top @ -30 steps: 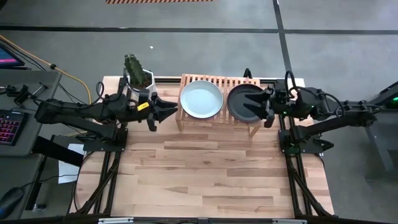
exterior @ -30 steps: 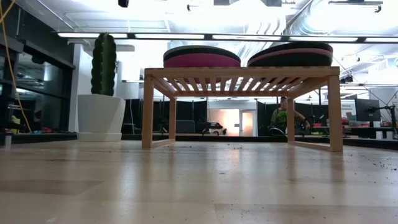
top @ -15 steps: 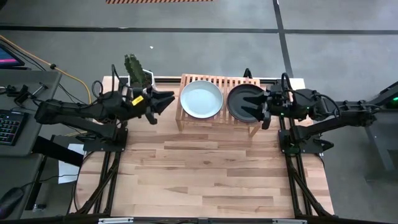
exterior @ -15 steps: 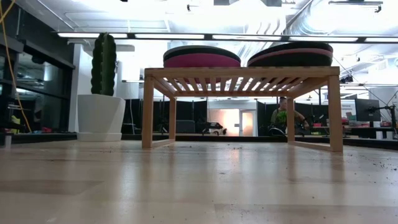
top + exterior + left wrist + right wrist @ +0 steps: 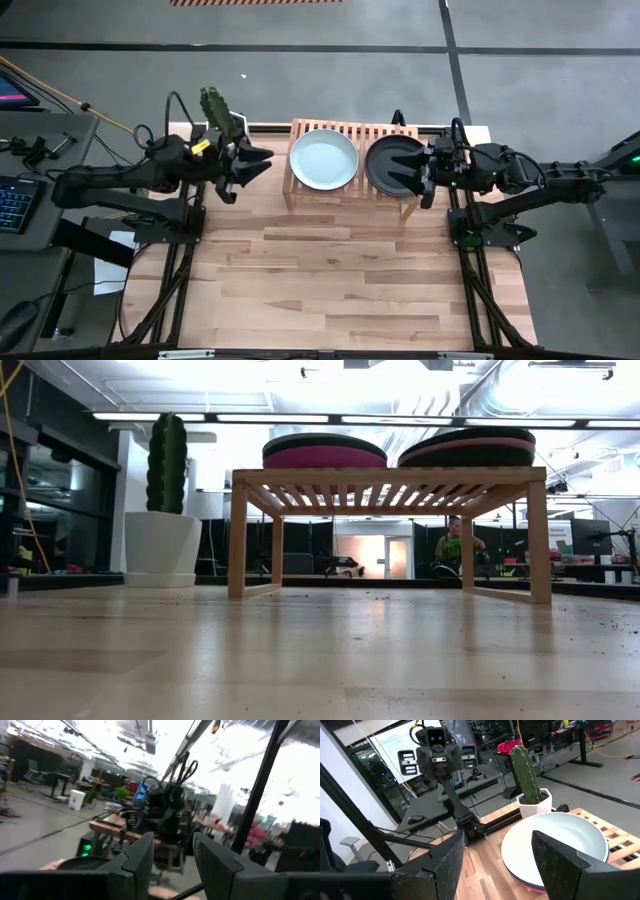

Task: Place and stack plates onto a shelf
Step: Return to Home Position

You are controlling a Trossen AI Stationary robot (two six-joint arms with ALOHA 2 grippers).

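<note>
- I see the wooden shelf (image 5: 350, 128) with two piles of plates on top.
- The left pile has a pale plate (image 5: 323, 159) on top and a pink plate (image 5: 324, 457) under it.
- The right pile has a black plate (image 5: 392, 165) on top.
- My left gripper (image 5: 255, 165) is near the cactus pot (image 5: 222, 125), left of the shelf. Its fingers are apart and hold nothing.
- My right gripper (image 5: 421, 178) is just by the black plate's right edge. Its fingers are apart and hold nothing.

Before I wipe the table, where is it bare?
The light-wood table is bare in front of the slatted wooden shelf. The back row is crowded: white cactus pot, open left gripper, two plate stacks on the shelf, open right gripper.
</note>
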